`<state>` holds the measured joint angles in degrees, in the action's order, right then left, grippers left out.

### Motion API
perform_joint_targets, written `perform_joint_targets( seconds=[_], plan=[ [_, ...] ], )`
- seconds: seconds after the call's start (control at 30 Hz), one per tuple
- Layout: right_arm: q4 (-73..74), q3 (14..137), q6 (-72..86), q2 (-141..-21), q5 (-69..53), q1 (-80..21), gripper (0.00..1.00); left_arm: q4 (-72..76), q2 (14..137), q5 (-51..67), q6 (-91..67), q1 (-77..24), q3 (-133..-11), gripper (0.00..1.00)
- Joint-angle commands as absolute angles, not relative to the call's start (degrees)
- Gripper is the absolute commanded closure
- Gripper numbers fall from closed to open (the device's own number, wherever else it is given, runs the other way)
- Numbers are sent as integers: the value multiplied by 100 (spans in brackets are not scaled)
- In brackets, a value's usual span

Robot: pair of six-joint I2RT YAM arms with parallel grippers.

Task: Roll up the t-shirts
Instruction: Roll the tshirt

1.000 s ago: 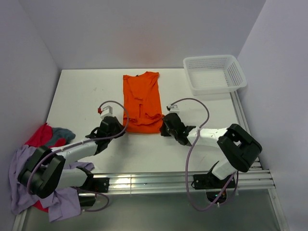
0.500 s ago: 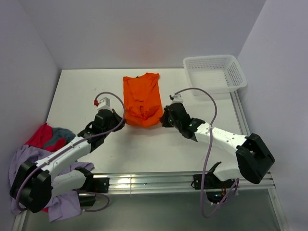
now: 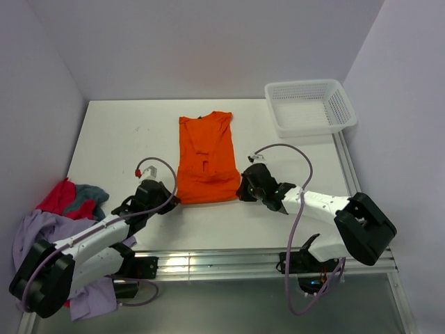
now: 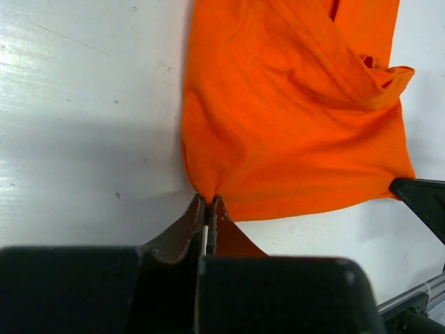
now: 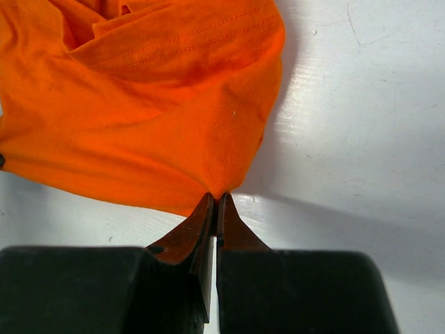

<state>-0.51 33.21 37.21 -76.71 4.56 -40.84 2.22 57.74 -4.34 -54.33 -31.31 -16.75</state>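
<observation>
White tabletop (image 3: 118,139) filled the view, with pale walls (image 3: 208,49) behind and to the sides. An orange t-shirt (image 3: 205,156) lay spread near the middle of it, collar toward the far wall and hem toward the arms, its sleeves folded inward and a few creases running down its length. The left gripper (image 4: 207,203) was pinched tight on the hem's left corner, its fingers pressed together with only fabric between them. The right gripper (image 5: 214,200) was clamped the same way on the hem's right corner. Both sat low at the shirt's near edge, one at each side. A white basket (image 3: 309,106) stood at the far right corner, well apart from the shirt. At the near left edge a lavender shirt (image 3: 31,236), a red shirt (image 3: 59,198) and a grey-blue shirt (image 3: 90,193) lay heaped together.
</observation>
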Motion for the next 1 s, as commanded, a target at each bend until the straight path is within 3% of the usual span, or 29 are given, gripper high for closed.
perform_joint_targets(
  seconds=[0.0,0.2,0.33,0.47,0.6,0.8,0.97],
  plan=[
    [-132,3392,3674,-7568,527,-4034,100,88,5581,-589,-5449,-3120,-1925,100],
    [-45,3426,3648,-7373,571,-4034,100,-174,5449,-667,-5397,-3103,-2300,100],
    [869,4838,3235,-7646,826,-4008,100,-904,5879,-904,-4915,-3102,-3502,100],
    [932,5212,3146,-7287,774,-3824,100,-1257,5627,-1037,-4825,-3059,-4078,100],
    [731,4660,3278,-6988,677,-3700,100,-1117,5257,-976,-4974,-3050,-3570,100],
    [-287,2885,3796,-6996,115,-3691,100,385,5369,-107,-5659,-3085,-1489,100],
    [-317,2496,3911,-6759,132,-3683,100,256,5362,-237,-5862,-3269,-1283,100]
  ],
)
